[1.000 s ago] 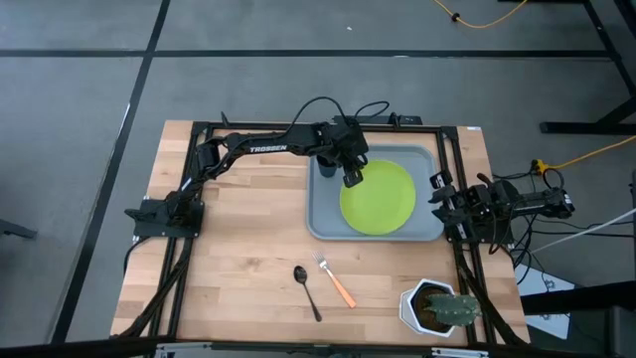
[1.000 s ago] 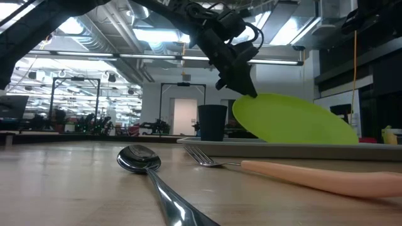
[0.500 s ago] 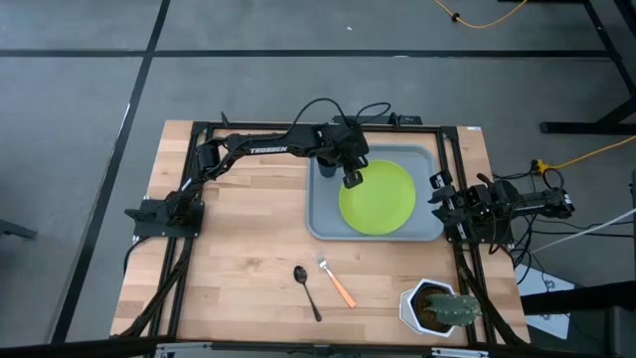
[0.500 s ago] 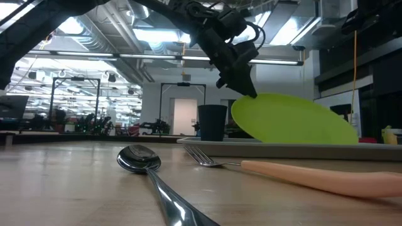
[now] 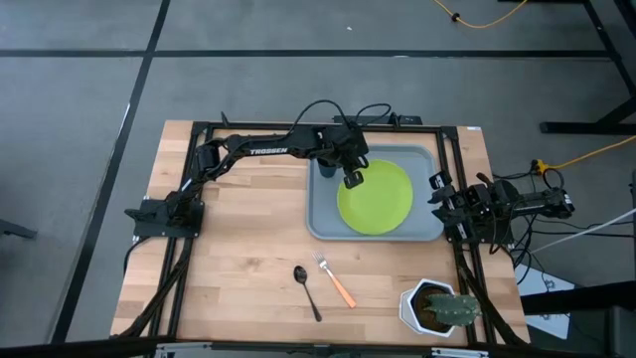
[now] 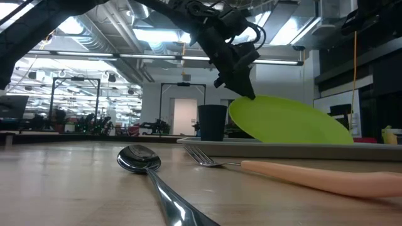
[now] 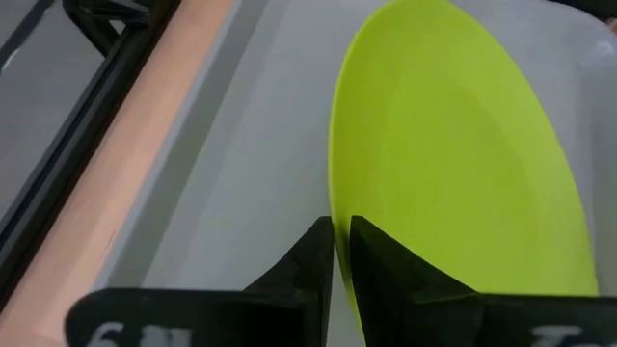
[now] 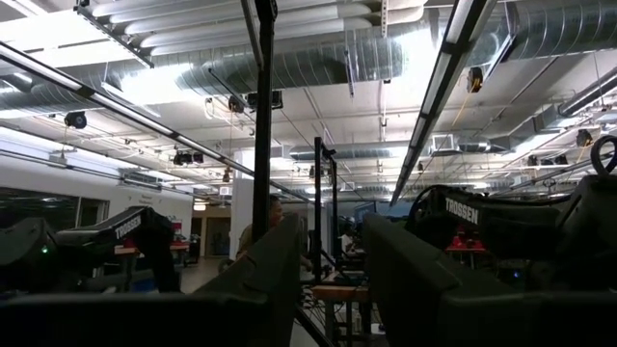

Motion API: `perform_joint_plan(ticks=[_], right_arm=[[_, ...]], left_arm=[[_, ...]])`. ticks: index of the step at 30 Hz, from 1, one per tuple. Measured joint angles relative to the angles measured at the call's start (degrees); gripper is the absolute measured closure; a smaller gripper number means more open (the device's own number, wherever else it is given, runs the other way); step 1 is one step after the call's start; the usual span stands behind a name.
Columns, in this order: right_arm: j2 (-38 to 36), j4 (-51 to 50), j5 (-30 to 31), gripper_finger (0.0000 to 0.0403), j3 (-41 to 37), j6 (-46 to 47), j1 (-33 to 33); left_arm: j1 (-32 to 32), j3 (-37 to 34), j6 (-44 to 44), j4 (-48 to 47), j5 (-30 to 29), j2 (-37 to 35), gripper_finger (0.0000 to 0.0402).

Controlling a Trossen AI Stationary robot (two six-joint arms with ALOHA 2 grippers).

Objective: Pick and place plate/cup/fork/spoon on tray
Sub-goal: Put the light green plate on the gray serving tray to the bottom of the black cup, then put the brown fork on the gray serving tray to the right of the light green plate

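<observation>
Tilting plate (image 5: 376,197) and cup (image 6: 211,122) in tray (image 5: 323,221)

White hexagonal pot (image 5: 425,306) with cactus (image 5: 454,309) at wooden table (image 5: 238,259) corner

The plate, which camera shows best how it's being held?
The low view: the plate hangs tilted over the tray, its raised edge pinched by the left pincer. The left wrist view shows the rim close between the fingers; the high view hides the tilt; the right wrist view misses it.

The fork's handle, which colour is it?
Orange-tan; the fork shows best in the low view.
</observation>
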Motion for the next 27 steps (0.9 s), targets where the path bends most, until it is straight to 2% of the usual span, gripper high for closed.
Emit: perform_joint_plan(ticks=[7, 15, 19, 22, 27], right_arm=[[0.0, 0.0, 0.0, 0.0282, 0.0, 0.0, 0.0], [0.0, 0.0, 0.1, 0.0283, 0.0, -0.1, 0.0], [0.0, 0.0, 0.2, 0.0283, 0.0, 0.0, 0.0], [0.0, 0.0, 0.2, 0.0283, 0.0, 0.0, 0.0], [0.0, 0.0, 0.2, 0.0283, 0.0, 0.7, 0.0]], left_arm=[[0.2, 0.0, 1.5, 0.0, -1.9, 0.0, 0.0370], [-0.1, 0.0, 3.4, 2.0, -1.1, 0.0, 0.0321], [-0.2, 0.0, 3.3, 3.8, -0.7, 0.0, 0.0315], [-0.3, 0.0, 2.8, 4.4, 2.3, -0.1, 0.0317], [-1.6, 0.1, 1.6, 1.4, 11.2, -2.1, 0.0315]])
